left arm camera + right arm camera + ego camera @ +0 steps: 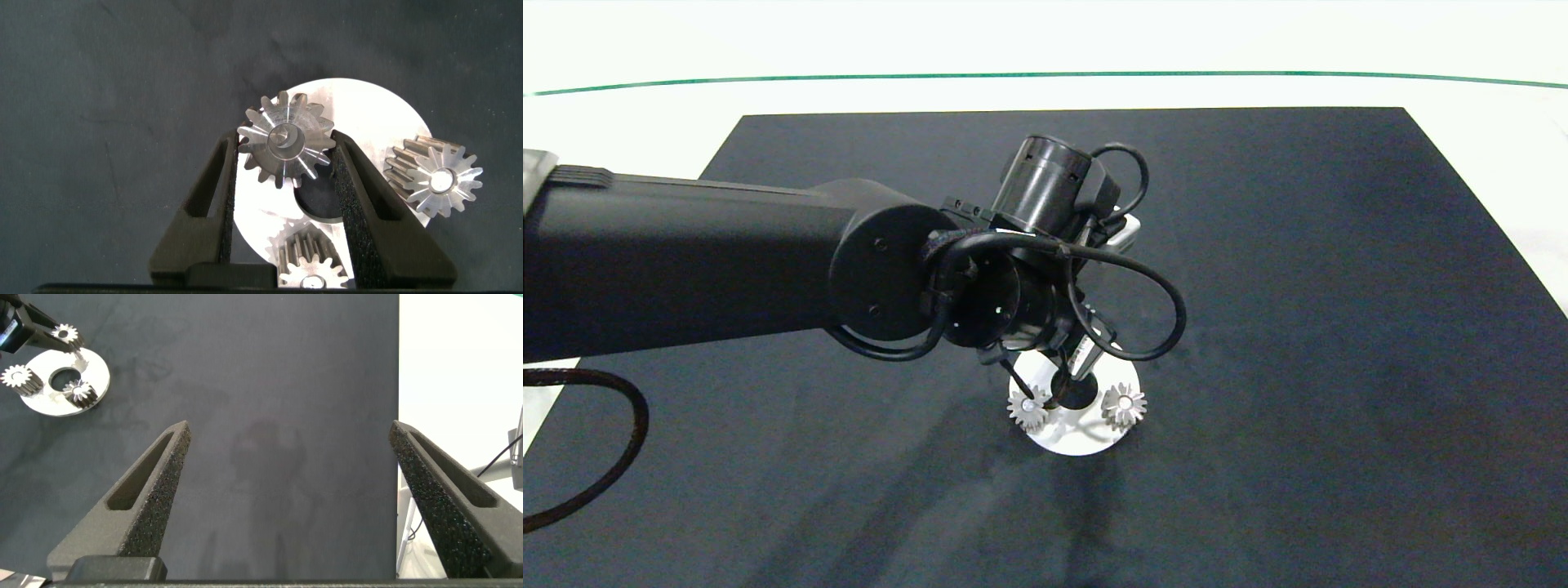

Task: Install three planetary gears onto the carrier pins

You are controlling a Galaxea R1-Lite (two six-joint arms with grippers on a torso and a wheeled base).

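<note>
Bright overhead light; white disc (372,110) glares, soft shadows on mat (1298,327).

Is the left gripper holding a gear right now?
Yes, the left gripper has its jaws closed on a gear above the white disc, where two other gears already sit.

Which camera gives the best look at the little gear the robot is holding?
The left wrist view: the held gear fills the gap between the left gripper fingers, over the white disc. The head view hides it behind the arm; the right wrist view shows it tiny.
</note>
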